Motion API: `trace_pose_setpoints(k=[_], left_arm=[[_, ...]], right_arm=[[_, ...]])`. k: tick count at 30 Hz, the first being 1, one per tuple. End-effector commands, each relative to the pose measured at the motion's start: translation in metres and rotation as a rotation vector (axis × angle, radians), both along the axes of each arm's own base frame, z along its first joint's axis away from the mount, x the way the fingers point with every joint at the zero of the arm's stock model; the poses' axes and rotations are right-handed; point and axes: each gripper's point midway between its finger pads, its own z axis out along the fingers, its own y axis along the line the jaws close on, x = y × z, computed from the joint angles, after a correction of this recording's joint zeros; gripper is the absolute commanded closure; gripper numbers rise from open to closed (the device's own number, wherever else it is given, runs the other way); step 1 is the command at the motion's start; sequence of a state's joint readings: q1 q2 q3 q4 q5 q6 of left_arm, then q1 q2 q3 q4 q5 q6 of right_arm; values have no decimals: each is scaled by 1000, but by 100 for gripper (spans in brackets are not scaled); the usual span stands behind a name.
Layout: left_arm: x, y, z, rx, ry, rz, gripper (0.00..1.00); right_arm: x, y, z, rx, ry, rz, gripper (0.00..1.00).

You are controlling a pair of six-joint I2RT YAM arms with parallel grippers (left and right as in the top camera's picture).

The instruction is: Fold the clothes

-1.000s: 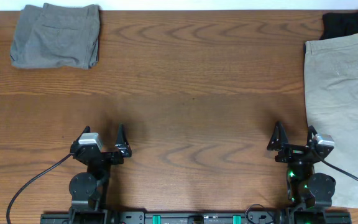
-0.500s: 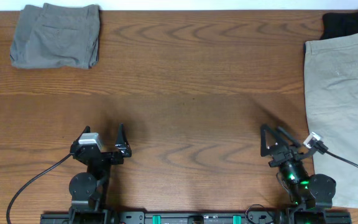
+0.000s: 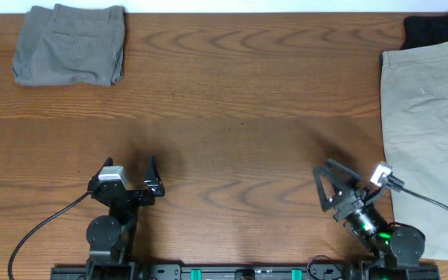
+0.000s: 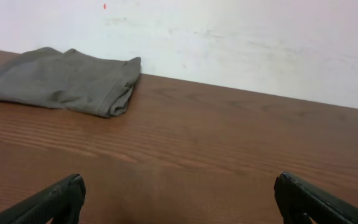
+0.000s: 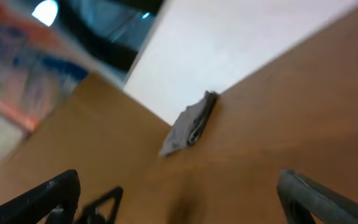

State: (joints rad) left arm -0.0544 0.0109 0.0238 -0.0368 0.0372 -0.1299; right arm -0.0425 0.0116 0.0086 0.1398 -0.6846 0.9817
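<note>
Folded grey shorts (image 3: 70, 44) lie at the table's far left corner; they also show in the left wrist view (image 4: 61, 88) and, small and blurred, in the right wrist view (image 5: 189, 125). Pale khaki shorts (image 3: 430, 124) lie spread flat along the right edge, with a black garment (image 3: 437, 29) behind them. My left gripper (image 3: 127, 173) is open and empty near the front left, over bare wood. My right gripper (image 3: 331, 180) is open and empty at the front right, turned toward the left, just left of the khaki shorts.
The wooden table (image 3: 239, 117) runs to a white wall at the back. Cables trail from both grippers' wrists out toward the sides. The left gripper's finger shows at the lower left of the right wrist view (image 5: 101, 202).
My right arm has swung its gripper to the left and tilted, away from the khaki shorts. The left arm and the clothes have not moved.
</note>
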Motion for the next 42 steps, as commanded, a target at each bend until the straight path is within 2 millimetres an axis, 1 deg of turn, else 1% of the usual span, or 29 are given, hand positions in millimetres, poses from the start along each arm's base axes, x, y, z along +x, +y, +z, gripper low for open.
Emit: trace_pose_setpoints(k=[1, 4, 6, 9, 12, 14, 15, 19, 22, 25, 28, 30, 32, 35, 38, 42], left_arm=[[-1, 4, -16, 16, 46, 22, 2], [-1, 4, -16, 16, 46, 22, 2], [-1, 4, -16, 16, 46, 22, 2], [-1, 4, -16, 16, 46, 22, 2], [-1, 4, -16, 16, 46, 22, 2], [-1, 4, -16, 16, 46, 22, 2], [-1, 4, -16, 16, 46, 22, 2], [-1, 4, -16, 16, 46, 22, 2], [-1, 4, -16, 16, 46, 22, 2], [-1, 4, -16, 16, 46, 22, 2], [-1, 4, -16, 16, 46, 22, 2], [-1, 4, -16, 16, 46, 22, 2], [-1, 4, -16, 16, 46, 22, 2], [-1, 4, -16, 16, 46, 22, 2], [-1, 4, -16, 16, 46, 22, 2], [-1, 4, -16, 16, 46, 22, 2]], right_arm=[[-5, -1, 20, -143, -154, -21, 1], [1, -13, 42, -229, -224, -121, 1], [8, -24, 55, -308, -243, -202, 1], [25, -41, 71, -446, -216, -307, 1], [44, -48, 90, -552, -185, -330, 1], [62, -53, 102, -619, -152, -337, 1], [74, -60, 106, -657, -114, -360, 1], [121, -90, 105, -768, 80, -446, 1], [157, -114, 92, -878, 248, -493, 1], [191, -139, 67, -1053, 447, -485, 1], [212, -163, 44, -1209, 636, -474, 1], [223, -185, 36, -1295, 738, -536, 1], [235, -199, 30, -1348, 790, -584, 1], [255, -202, 11, -1424, 785, -532, 1], [269, -205, -16, -1484, 800, -474, 1], [277, -215, -56, -1502, 867, -436, 1]])
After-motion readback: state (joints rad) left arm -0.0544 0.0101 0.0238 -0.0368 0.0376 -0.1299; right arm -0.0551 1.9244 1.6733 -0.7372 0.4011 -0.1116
